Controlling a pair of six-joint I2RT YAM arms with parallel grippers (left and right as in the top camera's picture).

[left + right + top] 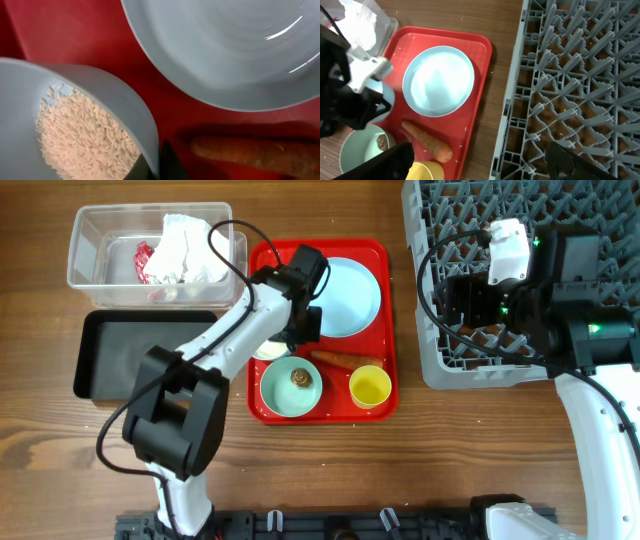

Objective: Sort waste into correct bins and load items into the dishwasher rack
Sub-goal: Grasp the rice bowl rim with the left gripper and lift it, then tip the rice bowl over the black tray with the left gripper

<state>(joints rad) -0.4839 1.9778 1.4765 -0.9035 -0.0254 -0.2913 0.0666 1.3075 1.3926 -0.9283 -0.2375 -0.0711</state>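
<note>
My left gripper is shut on the rim of the white-blue bowl, one finger inside and one outside. The bowl holds white rice grains. It is being lifted off the red tray beside the pale blue plate. The orange carrot lies on the tray. The pale green bowl holds the brown nut. The yellow cup stands to its right. My right gripper is open and empty above the left edge of the grey rack.
The black tray lies left of the red tray. The clear tub behind it holds crumpled white paper and a red scrap. A few loose grains lie on the red tray near the carrot.
</note>
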